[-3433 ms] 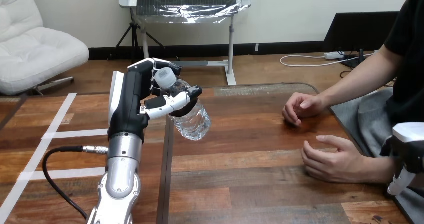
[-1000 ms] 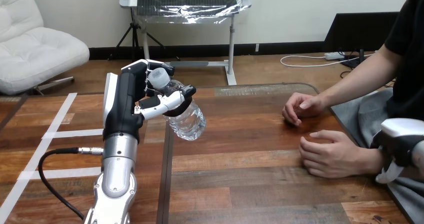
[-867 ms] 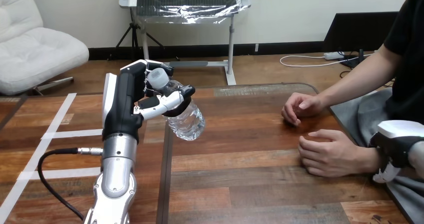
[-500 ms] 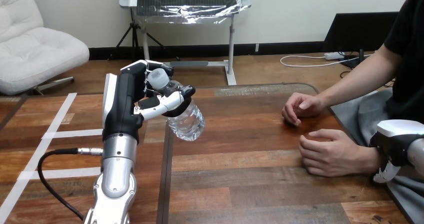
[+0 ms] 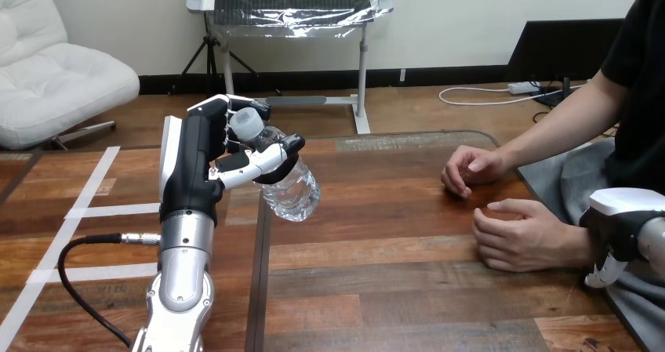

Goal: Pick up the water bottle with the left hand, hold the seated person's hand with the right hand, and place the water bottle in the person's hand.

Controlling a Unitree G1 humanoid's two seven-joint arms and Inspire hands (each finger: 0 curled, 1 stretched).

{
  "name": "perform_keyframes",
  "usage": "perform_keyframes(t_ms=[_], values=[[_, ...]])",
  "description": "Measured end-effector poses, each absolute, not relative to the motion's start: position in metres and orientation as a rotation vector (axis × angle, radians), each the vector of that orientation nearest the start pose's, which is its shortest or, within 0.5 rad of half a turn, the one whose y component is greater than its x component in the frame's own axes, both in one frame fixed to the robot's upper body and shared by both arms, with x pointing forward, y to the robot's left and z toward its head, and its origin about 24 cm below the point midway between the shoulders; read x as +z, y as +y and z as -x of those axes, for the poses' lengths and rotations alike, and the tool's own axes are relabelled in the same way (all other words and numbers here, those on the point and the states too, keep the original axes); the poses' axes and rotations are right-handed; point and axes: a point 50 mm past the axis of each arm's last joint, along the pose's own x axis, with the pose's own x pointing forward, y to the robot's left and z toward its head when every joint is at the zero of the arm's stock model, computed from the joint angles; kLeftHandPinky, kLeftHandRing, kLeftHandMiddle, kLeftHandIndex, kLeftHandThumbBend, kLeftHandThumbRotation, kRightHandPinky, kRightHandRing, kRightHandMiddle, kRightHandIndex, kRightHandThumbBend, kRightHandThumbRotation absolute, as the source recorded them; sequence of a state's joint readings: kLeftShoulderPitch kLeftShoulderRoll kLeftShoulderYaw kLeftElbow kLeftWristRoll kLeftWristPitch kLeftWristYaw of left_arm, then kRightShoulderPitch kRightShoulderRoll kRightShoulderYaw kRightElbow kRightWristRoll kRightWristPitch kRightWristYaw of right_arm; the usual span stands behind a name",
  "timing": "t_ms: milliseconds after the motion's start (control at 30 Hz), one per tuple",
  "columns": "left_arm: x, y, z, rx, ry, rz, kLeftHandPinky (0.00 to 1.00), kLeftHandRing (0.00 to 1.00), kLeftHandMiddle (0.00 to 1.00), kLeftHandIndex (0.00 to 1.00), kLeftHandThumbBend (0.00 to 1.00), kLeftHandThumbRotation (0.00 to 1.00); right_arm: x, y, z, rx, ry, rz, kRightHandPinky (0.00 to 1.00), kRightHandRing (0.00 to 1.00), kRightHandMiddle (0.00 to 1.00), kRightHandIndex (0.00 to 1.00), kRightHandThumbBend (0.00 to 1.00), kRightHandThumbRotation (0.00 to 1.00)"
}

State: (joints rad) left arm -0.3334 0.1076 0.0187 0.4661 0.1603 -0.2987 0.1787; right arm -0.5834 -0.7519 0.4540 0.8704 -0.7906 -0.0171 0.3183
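**A:** Wooden bench planks are running under everything, and the person's nearer hand is resting on them with its fingers loosely curled. Where is the water bottle sitting relative to it?

**B:** Well to the left of it, lifted clear of the bench. The left hand is clamping around the water bottle, thumb and fingers wrapping its neck and shoulder. The cap is uppermost and the body is tilting toward the person's nearer hand.

**A:** And the right hand?

**B:** The right hand is hanging just right of that hand, beside the wrist. Whether it is gripping or merely touching, I cannot tell.

**A:** So what is the step asking for?

**B:** I'm judging that steadying the wrist is coming first. The right hand should be closing gently and coaxing the palm open before the water bottle is travelling over, since a curled hand is offering nowhere to set it. The person's farther hand, just beyond, is needing clearance.
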Motion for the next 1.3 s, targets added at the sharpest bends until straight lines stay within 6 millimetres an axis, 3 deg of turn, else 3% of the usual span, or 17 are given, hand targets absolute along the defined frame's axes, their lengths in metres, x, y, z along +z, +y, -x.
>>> perform_keyframes(t_ms=[400,767,1000,1300], values=[[0.0560,0.1612,-0.3125,0.096,-0.184,-0.249,0.38,0.41,0.45,0.49,0.67,0.00,0.0450,-0.3082,-0.3213,0.379,0.680,1.619,0.56,0.74,0.81,0.74,0.73,0.00],[0.0563,0.1614,-0.3126,0.099,-0.179,-0.250,0.38,0.41,0.45,0.49,0.67,0.00,0.0451,-0.3088,-0.3215,0.369,0.673,1.610,0.60,0.75,0.78,0.59,0.72,0.00],[0.0560,0.1615,-0.3126,0.099,-0.177,-0.250,0.38,0.41,0.45,0.49,0.67,0.00,0.0446,-0.3089,-0.3216,0.348,0.653,1.617,0.59,0.76,0.78,0.56,0.69,0.00],[0.0560,0.1615,-0.3125,0.099,-0.177,-0.250,0.38,0.41,0.45,0.49,0.67,0.00,0.0427,-0.3087,-0.3215,0.333,0.642,1.615,0.54,0.67,0.73,0.57,0.65,0.00]])
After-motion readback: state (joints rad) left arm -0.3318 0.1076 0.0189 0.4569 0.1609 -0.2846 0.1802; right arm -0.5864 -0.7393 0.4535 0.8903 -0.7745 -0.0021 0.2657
